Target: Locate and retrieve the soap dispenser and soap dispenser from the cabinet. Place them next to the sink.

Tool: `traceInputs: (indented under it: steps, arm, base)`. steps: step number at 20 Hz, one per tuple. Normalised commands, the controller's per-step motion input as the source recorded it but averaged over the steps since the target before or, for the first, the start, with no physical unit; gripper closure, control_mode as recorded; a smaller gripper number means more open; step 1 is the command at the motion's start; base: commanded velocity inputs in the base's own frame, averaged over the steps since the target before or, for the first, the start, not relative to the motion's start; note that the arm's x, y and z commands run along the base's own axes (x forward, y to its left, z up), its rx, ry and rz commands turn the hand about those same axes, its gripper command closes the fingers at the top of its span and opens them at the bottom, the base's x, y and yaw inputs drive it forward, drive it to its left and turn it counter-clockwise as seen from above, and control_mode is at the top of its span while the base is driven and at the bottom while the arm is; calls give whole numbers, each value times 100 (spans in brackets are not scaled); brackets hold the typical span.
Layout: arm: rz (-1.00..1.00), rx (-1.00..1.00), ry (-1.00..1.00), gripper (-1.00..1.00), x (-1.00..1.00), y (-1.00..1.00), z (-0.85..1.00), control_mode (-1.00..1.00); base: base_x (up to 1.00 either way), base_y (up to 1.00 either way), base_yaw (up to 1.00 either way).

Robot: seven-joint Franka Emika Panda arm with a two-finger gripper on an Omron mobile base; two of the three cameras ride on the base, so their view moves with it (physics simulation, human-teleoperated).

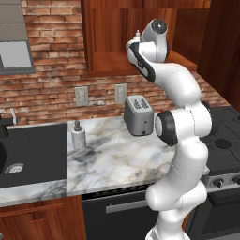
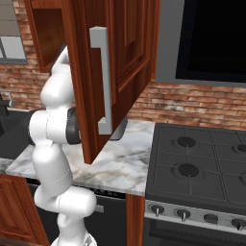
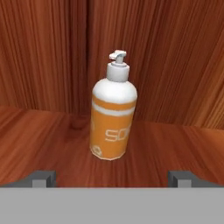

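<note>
An orange soap dispenser (image 3: pixel 113 118) with a white pump cap stands upright on the shelf of the reddish-brown cabinet (image 3: pixel 39 140), near its back wall. My gripper (image 3: pixel 112 179) is open, its fingertips (image 3: pixel 43 178) spread wide to either side and short of the bottle, touching nothing. In the left base view the arm reaches up into the cabinet (image 1: pixel 112 65), and the bottle's pump top (image 1: pixel 137 33) peeks past the hand. The grey-white marbled soap dispenser (image 1: pixel 78 136) stands on the marble counter right beside the black sink (image 1: pixel 33 154).
A silver toaster (image 1: pixel 138 115) sits on the counter below the cabinet. The black stovetop (image 2: pixel 202 163) lies to the right. The open cabinet door (image 2: pixel 120 72) with its grey handle hangs out over the counter, close beside the arm.
</note>
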Motion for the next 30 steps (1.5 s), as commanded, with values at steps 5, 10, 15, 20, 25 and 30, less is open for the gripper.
traceInputs:
  steps: [5, 10, 15, 20, 25, 30]
  arm:
    - [0, 0, 0, -100, 44, 0, 0, -100]
    - [0, -2, 0, -100, 41, 0, -2, -100]
    - [0, -2, 0, -100, 35, 0, -5, -100]
    - [0, -1, 0, -100, 28, 0, -5, -100]
    - [0, 0, -2, -100, 7, 0, -3, -100]
    - [0, 0, -2, 100, 1, 0, -4, -100]
  base:
    - [0, 0, 0]
    - [0, 0, 0]
    - [0, 0, 0]
    - [0, 0, 0]
    - [0, 0, 0]
    - [0, 0, 0]
